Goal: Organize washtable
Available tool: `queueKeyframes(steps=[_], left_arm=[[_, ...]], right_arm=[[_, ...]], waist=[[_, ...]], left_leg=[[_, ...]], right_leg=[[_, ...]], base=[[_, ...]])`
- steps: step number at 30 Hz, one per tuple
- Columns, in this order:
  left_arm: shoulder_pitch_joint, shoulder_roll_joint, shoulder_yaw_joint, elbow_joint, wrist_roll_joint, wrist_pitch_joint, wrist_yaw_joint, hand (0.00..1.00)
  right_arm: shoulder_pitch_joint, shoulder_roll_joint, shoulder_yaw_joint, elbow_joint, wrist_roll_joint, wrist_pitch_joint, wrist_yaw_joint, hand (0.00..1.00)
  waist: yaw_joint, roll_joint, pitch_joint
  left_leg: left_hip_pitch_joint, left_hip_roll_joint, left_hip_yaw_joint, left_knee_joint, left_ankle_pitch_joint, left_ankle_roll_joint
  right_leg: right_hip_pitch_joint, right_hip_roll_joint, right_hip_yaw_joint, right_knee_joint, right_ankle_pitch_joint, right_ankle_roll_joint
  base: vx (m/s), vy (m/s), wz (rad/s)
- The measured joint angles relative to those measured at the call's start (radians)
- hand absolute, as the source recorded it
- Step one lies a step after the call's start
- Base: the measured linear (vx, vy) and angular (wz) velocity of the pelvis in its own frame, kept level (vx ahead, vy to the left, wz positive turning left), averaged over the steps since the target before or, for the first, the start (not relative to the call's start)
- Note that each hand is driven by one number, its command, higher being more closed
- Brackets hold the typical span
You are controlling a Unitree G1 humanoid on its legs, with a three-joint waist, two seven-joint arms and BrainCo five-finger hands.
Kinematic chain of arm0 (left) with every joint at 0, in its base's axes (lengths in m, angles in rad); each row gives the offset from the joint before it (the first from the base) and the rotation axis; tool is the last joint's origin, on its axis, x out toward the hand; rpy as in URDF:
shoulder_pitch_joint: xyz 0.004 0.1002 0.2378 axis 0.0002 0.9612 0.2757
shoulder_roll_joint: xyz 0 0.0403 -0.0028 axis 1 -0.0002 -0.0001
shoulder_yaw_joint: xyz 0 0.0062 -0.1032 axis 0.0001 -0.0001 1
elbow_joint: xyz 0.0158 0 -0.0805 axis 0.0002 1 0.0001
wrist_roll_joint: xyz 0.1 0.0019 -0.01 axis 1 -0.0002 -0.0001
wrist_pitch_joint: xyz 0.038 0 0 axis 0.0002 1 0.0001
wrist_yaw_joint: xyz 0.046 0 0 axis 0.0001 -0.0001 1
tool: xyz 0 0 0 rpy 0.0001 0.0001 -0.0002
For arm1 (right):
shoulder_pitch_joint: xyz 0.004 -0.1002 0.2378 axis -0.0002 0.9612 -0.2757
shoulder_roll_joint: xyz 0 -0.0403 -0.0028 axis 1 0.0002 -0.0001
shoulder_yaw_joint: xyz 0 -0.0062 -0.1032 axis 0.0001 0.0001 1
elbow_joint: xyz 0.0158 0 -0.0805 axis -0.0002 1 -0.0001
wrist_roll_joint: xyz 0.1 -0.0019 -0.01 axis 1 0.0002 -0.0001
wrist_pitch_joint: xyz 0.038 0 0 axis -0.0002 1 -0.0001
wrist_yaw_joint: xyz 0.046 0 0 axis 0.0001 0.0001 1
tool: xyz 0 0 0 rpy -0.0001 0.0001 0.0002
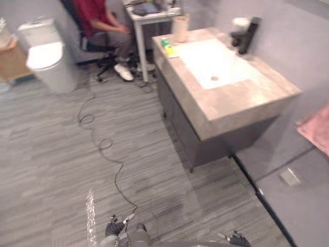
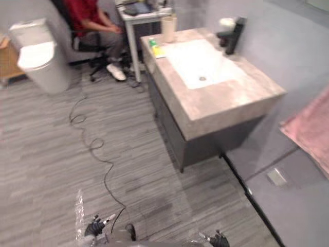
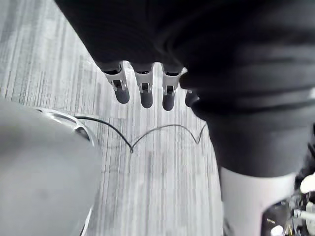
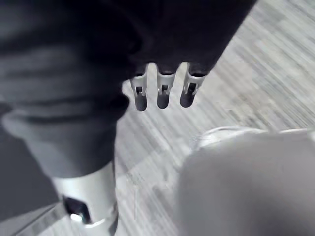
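The washtable stands ahead to the right, a stone-look top with a white basin sunk in it. A dark faucet rises at its far side with a white object behind it. At the far left corner are a beige cup and a small green-and-yellow tube. My left hand and right hand hang low, far from the table. Their fingers are straight over the floor and hold nothing.
A white toilet stands at the far left. A person sits on an office chair beside a small white table behind the washtable. A pink cloth hangs by the right wall. Grey plank floor lies between me and the washtable.
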Motion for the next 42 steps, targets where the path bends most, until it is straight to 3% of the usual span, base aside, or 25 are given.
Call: queueKeyframes(steps=[1, 5, 10, 12, 13, 15, 16, 19, 21, 22, 23, 25, 26, 28, 29, 30, 31, 33, 35, 38, 41, 42], left_arm=[[0.0, 0.004, -0.001, 0.001, 0.002, -0.001, 0.002, 0.0], [0.0, 0.044, -0.042, 0.018, 0.004, 0.001, -0.004, 0.0], [-0.004, 0.073, -0.137, 0.051, 0.016, 0.001, -0.013, 0.0], [-0.013, 0.081, -0.231, 0.054, 0.065, 0.0, -0.013, 0.0], [-0.027, 0.094, -0.293, 0.068, 0.109, -0.001, -0.015, 0.0], [-0.037, 0.103, -0.362, 0.067, 0.153, -0.003, -0.015, 0.0], [-0.039, 0.122, -0.397, 0.064, 0.185, -0.006, -0.015, 0.0], [-0.054, 0.131, -0.442, 0.065, 0.218, -0.01, -0.018, 0.0], [-0.06, 0.13, -0.469, 0.067, 0.218, -0.009, -0.019, 0.0], [-0.065, 0.129, -0.489, 0.069, 0.216, -0.007, -0.024, 0.0], [-0.065, 0.128, -0.5, 0.069, 0.216, -0.006, -0.026, 0.0], [-0.065, 0.119, -0.498, 0.067, 0.216, -0.004, -0.036, 0.0], [-0.066, 0.117, -0.497, 0.066, 0.216, -0.002, -0.036, 0.0], [-0.058, 0.106, -0.495, 0.06, 0.216, 0.001, -0.035, 0.0], [-0.054, 0.091, -0.459, 0.048, 0.217, 0.002, -0.036, 0.0], [-0.054, 0.078, -0.429, 0.028, 0.218, 0.005, -0.036, 0.0], [-0.055, 0.071, -0.405, 0.006, 0.217, 0.005, -0.034, 0.0], [-0.055, 0.065, -0.401, 0.0, 0.217, 0.003, -0.034, 0.0], [-0.065, 0.054, -0.401, 0.004, 0.217, 0.003, -0.034, 0.0], [-0.083, 0.049, -0.416, 0.027, 0.217, 0.002, -0.032, 0.0], [-0.089, 0.057, -0.442, 0.052, 0.218, 0.001, -0.031, 0.0], [-0.088, 0.064, -0.45, 0.053, 0.218, 0.0, -0.03, 0.0]], right_arm=[[-0.042, 0.011, 0.002, -0.009, -0.006, -0.004, 0.001, 0.0], [-0.108, 0.037, 0.029, 0.045, -0.015, -0.009, 0.003, 0.0], [-0.086, 0.033, 0.029, 0.105, -0.024, 0.01, 0.003, 0.0], [-0.086, 0.027, 0.023, 0.119, 0.0, 0.013, 0.003, 0.0], [-0.089, 0.014, 0.013, 0.112, 0.016, 0.012, 0.004, 0.0], [-0.089, 0.006, 0.005, 0.091, 0.027, 0.005, 0.002, 0.0], [-0.09, 0.012, 0.016, 0.077, 0.029, -0.003, 0.004, 0.0], [-0.093, 0.014, 0.036, 0.08, 0.039, -0.006, 0.002, 0.0], [-0.097, 0.012, 0.036, 0.079, 0.044, -0.006, 0.003, 0.0], [-0.098, 0.014, 0.03, 0.081, 0.046, -0.004, 0.003, 0.0], [-0.098, 0.016, 0.02, 0.081, 0.047, -0.004, 0.003, 0.0], [-0.088, 0.023, -0.028, 0.078, 0.046, 0.002, 0.003, 0.0], [-0.086, 0.024, -0.039, 0.076, 0.047, 0.006, 0.003, 0.0], [-0.079, 0.02, -0.049, 0.053, 0.05, 0.014, 0.002, 0.0], [-0.072, 0.02, -0.042, 0.03, 0.045, 0.015, 0.003, 0.0], [-0.071, 0.02, -0.034, 0.021, 0.04, 0.019, 0.002, 0.0], [-0.062, 0.022, 0.001, 0.011, 0.038, 0.022, -0.001, 0.0], [-0.059, 0.03, 0.016, 0.01, 0.034, 0.02, -0.004, 0.0], [-0.068, 0.034, 0.023, 0.011, 0.03, 0.019, -0.012, 0.0], [-0.094, 0.026, 0.036, 0.062, 0.002, 0.019, -0.023, 0.0], [-0.124, 0.02, 0.053, 0.105, -0.024, 0.018, -0.024, 0.0], [-0.13, 0.012, 0.079, 0.125, -0.035, 0.015, -0.024, 0.0]], waist=[[0.01, -0.013, -0.009], [0.006, -0.04, -0.028], [-0.026, -0.009, -0.02], [-0.05, 0.001, -0.009], [-0.056, 0.003, 0.006], [-0.07, 0.031, 0.03], [-0.076, 0.028, 0.031], [-0.077, 0.018, 0.035], [-0.079, 0.018, 0.035], [-0.081, 0.011, 0.034], [-0.084, 0.008, 0.033], [-0.088, -0.012, 0.025], [-0.088, -0.013, 0.025], [-0.099, 0.008, 0.018], [-0.103, 0.029, 0.021], [-0.099, 0.038, 0.023], [-0.079, 0.047, 0.024], [-0.066, 0.033, 0.012], [-0.073, 0.026, 0.014], [-0.073, 0.025, 0.014], [-0.071, 0.016, 0.02], [-0.072, 0.019, 0.018]], left_leg=[[0.001, -0.007, 0.01, -0.009, 0.003, 0.0], [0.001, -0.043, 0.007, -0.046, 0.01, 0.009], [0.036, -0.101, -0.051, -0.165, 0.065, 0.029], [0.038, -0.135, -0.075, -0.173, 0.049, 0.056], [0.061, -0.154, -0.081, -0.176, 0.03, 0.083], [0.122, -0.162, -0.091, -0.203, 0.009, 0.093], [0.149, -0.162, -0.092, -0.22, 0.003, 0.101], [0.195, -0.158, -0.078, -0.275, 0.001, 0.103], [0.199, -0.156, -0.066, -0.284, 0.001, 0.103], [0.194, -0.158, -0.047, -0.282, -0.003, 0.096], [0.197, -0.161, -0.045, -0.281, -0.007, 0.09], [0.21, -0.173, -0.043, -0.238, -0.056, 0.066], [0.207, -0.169, -0.045, -0.206, -0.079, 0.058], [0.191, -0.101, -0.038, -0.047, -0.17, 0.006], [0.114, -0.029, -0.04, 0.196, -0.213, -0.028], [0.036, 0.042, -0.043, 0.408, -0.203, -0.045], [-0.034, 0.134, -0.042, 0.648, -0.16, -0.077], [-0.046, 0.171, -0.014, 0.738, -0.161, -0.068], [-0.067, 0.171, 0.008, 0.718, -0.171, -0.053], [-0.079, 0.145, -0.015, 0.561, -0.185, -0.045], [-0.076, 0.082, -0.134, 0.298, -0.183, -0.045], [-0.052, 0.063, -0.213, 0.154, -0.165, -0.04]], right_leg=[[0.003, 0.002, 0.007, -0.037, 0.028, 0.005], [0.013, -0.003, 0.007, -0.099, 0.066, 0.032], [0.038, -0.007, -0.015, -0.129, 0.144, 0.048], [0.017, -0.052, -0.018, -0.031, 0.148, 0.051], [-0.037, -0.112, 0.005, 0.138, 0.149, 0.009], [-0.117, -0.161, 0.097, 0.346, 0.156, -0.112], [-0.168, -0.142, 0.138, 0.413, 0.072, -0.104], [-0.267, -0.066, 0.08, 0.335, 0.002, -0.082], [-0.302, -0.031, 0.028, 0.238, 0.009, -0.081], [-0.314, 0.002, -0.017, 0.1, 0.056, -0.097], [-0.314, 0.01, -0.024, 0.062, 0.079, -0.106], [-0.287, 0.031, -0.025, 0.006, 0.098, -0.118], [-0.277, 0.034, -0.019, -0.002, 0.109, -0.13], [-0.237, 0.07, -0.035, -0.011, 0.112, -0.133], [-0.209, 0.104, -0.043, -0.016, 0.107, -0.138], [-0.185, 0.134, -0.033, -0.021, 0.098, -0.141], [-0.145, 0.178, 0.015, -0.023, 0.081, -0.17], [-0.126, 0.183, 0.074, -0.022, 0.065, -0.176], [-0.106, 0.177, 0.116, -0.038, 0.063, -0.17], [-0.084, 0.157, 0.183, -0.065, 0.077, -0.149], [-0.056, 0.112, 0.238, -0.081, 0.092, -0.125], [-0.05, 0.098, 0.266, -0.086, 0.1, -0.101]], base=[[0.08, 0.144, -0.07], [0.06, 0.094, 0.02], [0.03, 0.104, 0.34], [0.03, 0.141, 0.38], [0.03, 0.234, 0.36], [0.0, 0.191, 0.17], [-0.01, 0.106, 0.05], [0.02, 0.079, -0.03], [0.06, 0.025, -0.1], [0.04, 0.009, -0.07], [0.07, -0.007, -0.01], [0.16, -0.059, 0.06], [0.2, -0.124, 0.02], [0.21, -0.131, -0.09], [0.29, -0.15, -0.27], [0.48, -0.152, -0.74], [0.43, -0.09, -0.94], [0.34, -0.001, -1.09], [0.26, 0.036, -0.75], [0.35, 0.177, -0.64], [0.22, 0.311, -0.42], [0.2, 0.445, -0.64]])
